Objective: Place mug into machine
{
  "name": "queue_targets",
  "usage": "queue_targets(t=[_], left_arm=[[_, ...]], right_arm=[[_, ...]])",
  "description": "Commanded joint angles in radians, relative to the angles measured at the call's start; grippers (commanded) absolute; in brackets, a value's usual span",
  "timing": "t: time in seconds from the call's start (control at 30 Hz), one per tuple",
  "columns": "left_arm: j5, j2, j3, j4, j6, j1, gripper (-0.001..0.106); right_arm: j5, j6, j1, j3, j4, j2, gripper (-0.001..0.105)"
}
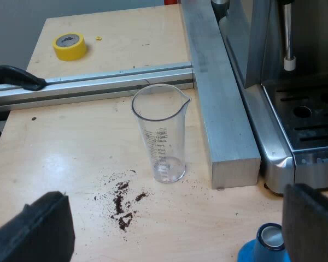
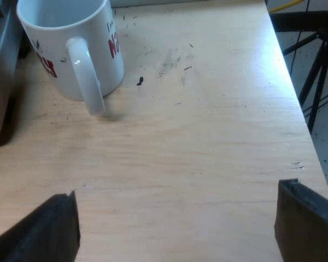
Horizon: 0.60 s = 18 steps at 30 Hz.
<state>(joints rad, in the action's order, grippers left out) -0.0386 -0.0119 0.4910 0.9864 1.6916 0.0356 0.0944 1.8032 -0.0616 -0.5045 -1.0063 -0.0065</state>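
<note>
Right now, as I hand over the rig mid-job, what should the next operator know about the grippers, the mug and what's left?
Left gripper: open, holding nothing, over the table by the measuring glass and the blue tamper.
Right gripper: open, holding nothing, above bare table short of the mug.
Mug: upright on the table, handle turned toward the right gripper, not gripped.
Espresso machine: the mug is not on its drip tray.
Done: nothing yet.
Left: grasp the mug, carry it to the drip tray, set it down.
Note: coffee grounds are spilled beside the glass.

Workshop or lab: plywood bench (image 1: 60,158), aluminium rail (image 1: 98,83), tape roll (image 1: 71,51).
</note>
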Motion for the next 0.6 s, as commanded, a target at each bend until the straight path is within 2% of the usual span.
queue_targets(t=[0.03,0.2,0.27,0.33,0.47,0.53,0.6], left_arm=[[-0.001,-0.140,0.001,-0.012,0.009,-0.001,0.078],[-0.012,-0.140,0.001,-0.012,0.009,-0.001,0.078],[-0.056,-0.140,0.002,-0.012,0.015,-0.001,0.078],[-0.130,-0.134,0.015,-0.012,0.020,-0.001,0.078],[-0.163,-0.099,0.065,-0.014,0.051,-0.020,0.078],[-0.201,-0.061,0.096,-0.014,0.058,-0.061,0.078],[-0.212,-0.032,0.113,-0.014,0.057,-0.097,0.078]], right_arm=[[-0.010,0.002,-0.001,-0.007,0.008,-0.045,0.074],[-0.010,0.002,-0.001,-0.007,0.008,-0.045,0.074],[-0.010,-0.006,-0.001,-0.007,0.008,-0.045,0.074],[-0.019,-0.006,-0.001,-0.015,0.004,-0.041,0.074],[-0.066,-0.006,-0.001,-0.065,-0.037,-0.014,0.074],[-0.076,0.007,-0.001,-0.107,-0.071,0.025,0.074],[-0.103,0.027,-0.001,-0.129,-0.082,0.059,0.074]])
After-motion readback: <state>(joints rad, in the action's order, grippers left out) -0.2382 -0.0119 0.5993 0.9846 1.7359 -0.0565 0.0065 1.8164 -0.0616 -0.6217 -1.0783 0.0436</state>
